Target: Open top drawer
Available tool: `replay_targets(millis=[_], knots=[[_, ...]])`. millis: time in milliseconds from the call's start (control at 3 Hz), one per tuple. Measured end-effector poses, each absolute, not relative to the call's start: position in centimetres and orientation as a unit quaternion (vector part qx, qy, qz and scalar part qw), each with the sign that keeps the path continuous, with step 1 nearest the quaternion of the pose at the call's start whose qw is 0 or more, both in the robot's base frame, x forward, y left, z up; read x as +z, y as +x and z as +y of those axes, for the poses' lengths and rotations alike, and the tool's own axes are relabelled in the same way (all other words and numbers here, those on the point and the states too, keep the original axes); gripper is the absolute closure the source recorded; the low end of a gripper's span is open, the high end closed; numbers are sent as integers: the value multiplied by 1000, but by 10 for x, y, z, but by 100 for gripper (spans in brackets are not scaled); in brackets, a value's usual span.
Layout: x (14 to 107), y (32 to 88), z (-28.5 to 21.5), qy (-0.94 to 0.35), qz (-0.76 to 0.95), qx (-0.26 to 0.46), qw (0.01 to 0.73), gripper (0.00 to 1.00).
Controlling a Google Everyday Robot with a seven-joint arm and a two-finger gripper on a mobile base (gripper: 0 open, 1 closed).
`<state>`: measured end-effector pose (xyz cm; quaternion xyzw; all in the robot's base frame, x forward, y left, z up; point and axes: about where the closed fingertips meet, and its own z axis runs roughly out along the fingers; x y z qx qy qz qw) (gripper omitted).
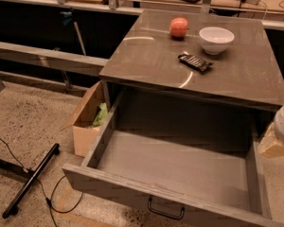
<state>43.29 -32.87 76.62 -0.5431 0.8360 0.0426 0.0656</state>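
The top drawer (114,189) of the grey cabinet stands pulled far out toward me. Its plain grey inside (175,164) holds nothing. Its black bail handle (165,212) shows at the centre of the front, at the bottom edge of the view. My gripper (274,146) is at the far right edge, just outside the drawer's right side wall and apart from the handle, with the white wrist above it. The lower drawers are out of view.
On the cabinet top (146,56) lie a red apple (178,27), a white bowl (216,39) and a dark flat packet (195,62). An open cardboard box (87,122) stands left of the drawer. A black stand leg (31,181) and cable lie on the floor.
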Motion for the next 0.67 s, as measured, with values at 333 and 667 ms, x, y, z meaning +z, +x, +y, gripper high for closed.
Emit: replay_targets(millis=[333, 667], knots=[[770, 435, -334, -541, 838, 35, 67, 86], [770, 435, -334, -541, 838, 34, 67, 62]])
